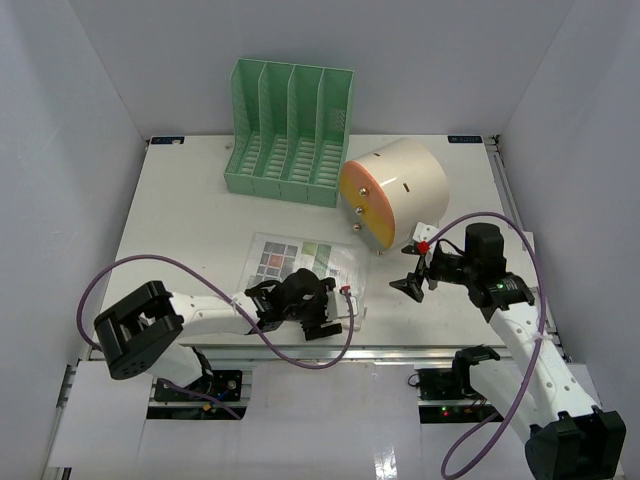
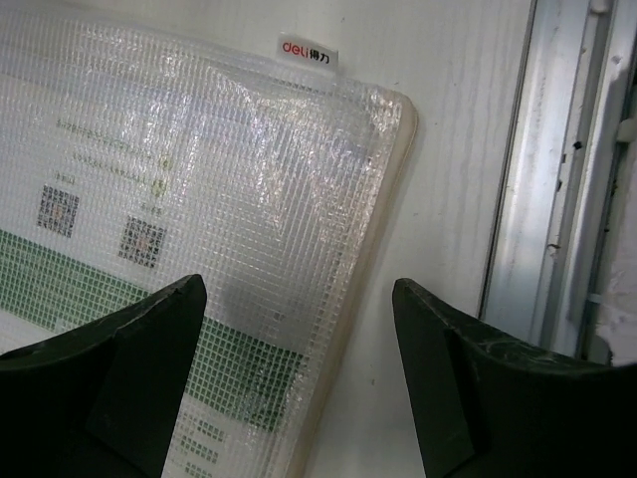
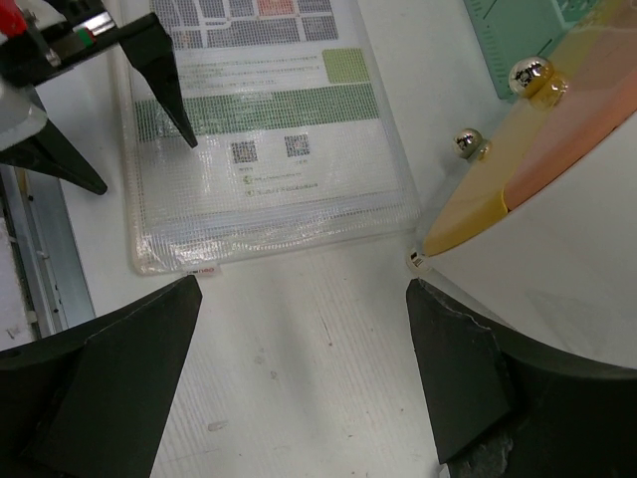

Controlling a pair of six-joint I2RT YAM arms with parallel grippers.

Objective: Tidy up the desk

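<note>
desk [image 1: 190, 210]: white tabletop boxed in by white walls, spreading out ahead of both arm bases, with a metal rail [image 1: 300, 352] along its near edge.
left arm: base at the near left corner, forearm lying low and reaching rightward along the front of the desk, wrist bent over the pouch, a purple cable [image 1: 130, 268] looping above it.
left gripper [image 1: 335, 312]: jaws spread wide and holding nothing, poised over the pouch's near right corner; the wrist view [image 2: 297, 289] shows that rounded corner between the two dark fingers, the rail just beyond.
mesh pouch [image 1: 295, 258]: clear gridded document sleeve lying flat near the front edge, printed sheets with green bands and small code squares inside, a red-lettered tag at its edge [image 2: 307, 50].
file rack [image 1: 290, 135]: green, slotted, upright toward the back of the desk, left of centre.
drawer box [image 1: 400, 185]: cream cylinder on its side, right of the rack, its yellow-and-pink face with small metal knobs [image 3: 528, 75] turned toward the arms.
right gripper [image 1: 412, 283]: jaws wide apart and empty, above bare desk between the pouch and the drawer box [image 3: 304, 289].
right arm: rising from the near right corner, elbow bent, wrist pointing left and down, purple cable arching over it.
</note>
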